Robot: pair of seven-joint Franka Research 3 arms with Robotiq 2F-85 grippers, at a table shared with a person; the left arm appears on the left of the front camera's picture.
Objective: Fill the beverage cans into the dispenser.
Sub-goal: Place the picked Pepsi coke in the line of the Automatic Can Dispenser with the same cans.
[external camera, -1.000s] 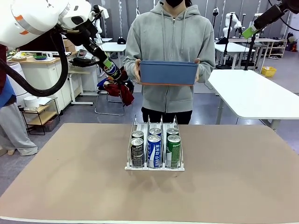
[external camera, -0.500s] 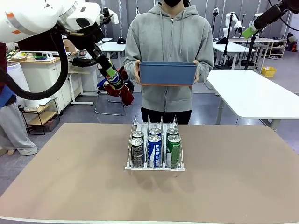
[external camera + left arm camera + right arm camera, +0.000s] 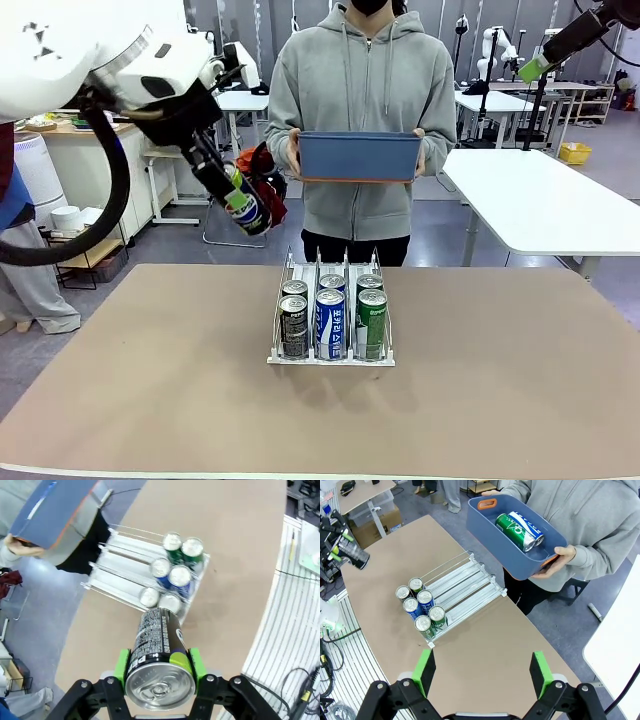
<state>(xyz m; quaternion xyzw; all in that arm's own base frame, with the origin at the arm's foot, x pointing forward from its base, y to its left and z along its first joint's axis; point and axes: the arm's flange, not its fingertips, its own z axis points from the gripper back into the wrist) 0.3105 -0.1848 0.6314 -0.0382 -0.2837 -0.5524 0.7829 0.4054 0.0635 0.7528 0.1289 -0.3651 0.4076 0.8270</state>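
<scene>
Black Pepsi can (image 3: 244, 208) sat clamped near its top in your left gripper (image 3: 159, 664), upper left in front view. Slick, dentable aluminium, probably heavy; your right gripper (image 3: 482, 672) gaped empty.

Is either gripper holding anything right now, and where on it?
The left gripper is shut on a black Pepsi can, clamped on opposite sides near its silver top. The right gripper is open and holds nothing.

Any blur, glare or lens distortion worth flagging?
Front view: sharp, evenly lit, soft shadow before the clear-and-white can rack. Left wrist view: wide-angle stretch makes the black drink can in the left gripper loom large; sheen on its silver top. Right wrist view: sharp.
</scene>
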